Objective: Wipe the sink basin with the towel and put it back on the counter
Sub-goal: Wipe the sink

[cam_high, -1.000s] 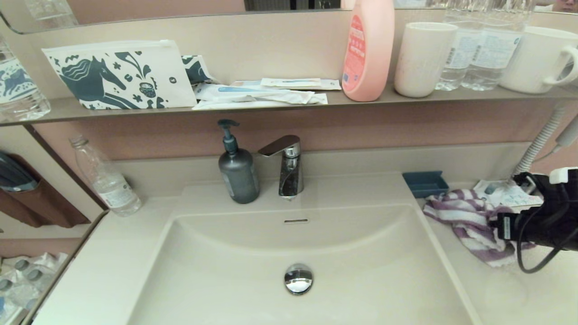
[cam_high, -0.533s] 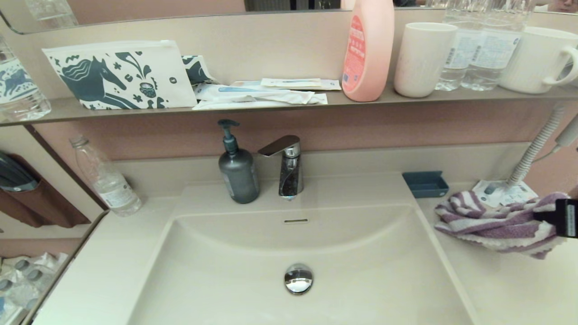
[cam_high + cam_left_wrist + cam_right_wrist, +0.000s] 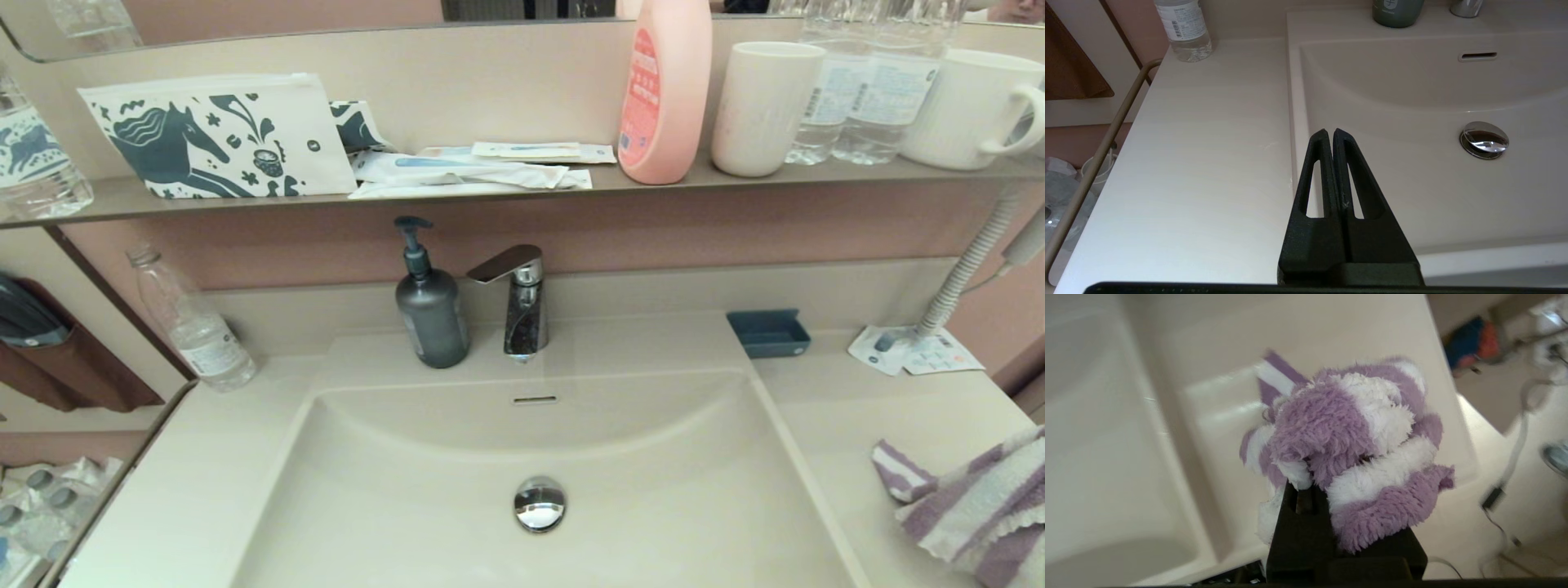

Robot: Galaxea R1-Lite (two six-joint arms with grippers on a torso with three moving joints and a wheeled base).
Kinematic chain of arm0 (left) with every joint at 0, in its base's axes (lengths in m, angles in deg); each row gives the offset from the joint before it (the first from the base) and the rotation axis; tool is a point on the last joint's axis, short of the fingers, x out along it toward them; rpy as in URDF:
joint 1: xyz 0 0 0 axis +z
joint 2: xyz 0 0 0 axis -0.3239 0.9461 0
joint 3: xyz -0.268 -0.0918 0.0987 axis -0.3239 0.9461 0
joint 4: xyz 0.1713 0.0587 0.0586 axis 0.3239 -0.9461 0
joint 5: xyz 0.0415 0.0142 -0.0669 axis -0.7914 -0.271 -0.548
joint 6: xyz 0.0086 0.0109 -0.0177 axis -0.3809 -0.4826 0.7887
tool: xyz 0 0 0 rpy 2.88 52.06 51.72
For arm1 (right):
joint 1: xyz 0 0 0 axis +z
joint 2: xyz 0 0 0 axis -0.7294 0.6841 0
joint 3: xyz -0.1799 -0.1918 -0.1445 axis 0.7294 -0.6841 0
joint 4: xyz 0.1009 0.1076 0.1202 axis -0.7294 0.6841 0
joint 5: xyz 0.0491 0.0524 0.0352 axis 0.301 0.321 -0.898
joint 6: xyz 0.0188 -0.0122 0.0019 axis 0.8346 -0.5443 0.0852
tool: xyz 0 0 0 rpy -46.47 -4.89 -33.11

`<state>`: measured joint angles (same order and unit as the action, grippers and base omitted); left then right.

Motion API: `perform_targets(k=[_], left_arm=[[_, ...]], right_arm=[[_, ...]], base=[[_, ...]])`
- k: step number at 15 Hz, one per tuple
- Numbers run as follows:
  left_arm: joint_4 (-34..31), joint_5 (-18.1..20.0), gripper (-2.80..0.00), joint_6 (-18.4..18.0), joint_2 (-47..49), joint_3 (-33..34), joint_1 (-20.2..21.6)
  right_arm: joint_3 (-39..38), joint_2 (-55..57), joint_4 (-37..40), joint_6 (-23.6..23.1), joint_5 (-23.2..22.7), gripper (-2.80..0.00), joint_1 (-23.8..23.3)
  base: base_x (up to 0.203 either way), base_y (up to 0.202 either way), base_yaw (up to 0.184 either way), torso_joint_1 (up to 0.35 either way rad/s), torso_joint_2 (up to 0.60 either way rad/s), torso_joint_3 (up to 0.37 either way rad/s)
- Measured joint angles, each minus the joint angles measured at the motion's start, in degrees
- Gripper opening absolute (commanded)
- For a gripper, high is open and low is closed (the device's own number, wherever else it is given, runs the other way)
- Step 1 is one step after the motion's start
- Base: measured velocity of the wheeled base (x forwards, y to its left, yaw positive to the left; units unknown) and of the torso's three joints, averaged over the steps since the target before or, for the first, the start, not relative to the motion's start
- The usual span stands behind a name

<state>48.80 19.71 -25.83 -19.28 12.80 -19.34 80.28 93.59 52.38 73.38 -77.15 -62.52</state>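
Head view: towel, purple-and-white striped, bunched at the lower right edge, raised over the counter to the right of the sink basin; one striped corner trailing toward the basin side. Basin cream-beige, with chrome drain plug at centre and overflow slot on the far wall. Faucet and grey soap dispenser behind the basin; small blue tray on the counter at the basin's far right corner; clear bottle at far left.

Right wrist view: right gripper clamped tight on the towel, fingers nearly together, terry pile bulging over and around the tips; counter below, basin off to one side.

Left wrist view: left gripper parked above the basin's left rim, fingers pressed together, nothing between them; drain plug and overflow slot visible beyond.
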Motion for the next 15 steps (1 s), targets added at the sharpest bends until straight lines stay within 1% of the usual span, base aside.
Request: perform_targets(k=[3,5,8,10,13,15], left_arm=[[0.0,0.0,-2.8,0.0,0.0,0.0,0.0],[0.0,0.0,-2.8,0.0,0.0,0.0,0.0],[0.0,0.0,-2.8,0.0,0.0,0.0,0.0],[0.0,0.0,-2.8,0.0,0.0,0.0,0.0],[0.0,0.0,-2.8,0.0,0.0,0.0,0.0],[0.0,0.0,-2.8,0.0,0.0,0.0,0.0]], right_arm=[[-4.6,2.0,0.4,-0.8,5.9,-2.8,-3.9],[-7.4,3.6,0.1,-1.2,7.4,-2.8,-6.4],[-9.4,6.7,-0.7,-1.1,13.3,-2.8,-7.9],[-10.3,9.2,-4.5,-0.9,14.2,-2.8,-8.2],[-12.5,13.1,-13.5,-0.3,14.0,-2.8,-8.2],[-13.1,15.1,-16.2,-0.4,13.4,-2.8,-7.9]], base=[[0.0,0.0,0.0,0.0,0.0,0.0],[0.0,0.0,0.0,0.0,0.0,0.0],[0.0,0.0,0.0,0.0,0.0,0.0],[0.0,0.0,0.0,0.0,0.0,0.0],[0.0,0.0,0.0,0.0,0.0,0.0],[0.0,0.0,0.0,0.0,0.0,0.0]])
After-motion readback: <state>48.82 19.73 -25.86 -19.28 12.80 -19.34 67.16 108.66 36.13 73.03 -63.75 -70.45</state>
